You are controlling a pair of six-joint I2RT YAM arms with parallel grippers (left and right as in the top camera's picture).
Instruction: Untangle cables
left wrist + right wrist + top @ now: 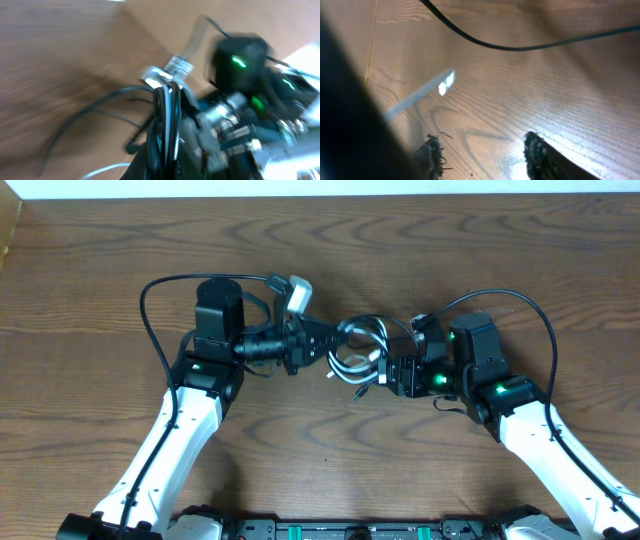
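The cables (pixel 358 350) are hanging in a knotted clump mid-table, right between the two grippers: black loops with at least one white one mixed in, all held up off the wooden table (pixel 100 260).

The left gripper (pixel 322 343) is reaching in from the left, with its tips at the clump's left edge. Its jaws are clenched. The left wrist view is badly blurred, but black and white strands are bunching right at the fingers, so it's looking like a grip on the cables. A silver metal plug (pixel 176 67) is sticking up just above that bunch.

The right gripper (pixel 383 375) is sitting at the clump's lower right edge, pointing left. In the right wrist view its fingertips (pixel 432 155) are standing apart with bare wood between them, so it's released and gripping nothing.

A black cord (pixel 495 46) is arcing across the top of that view; can't tell which cord it is. Green lights are glowing on the right arm (pixel 480 370).
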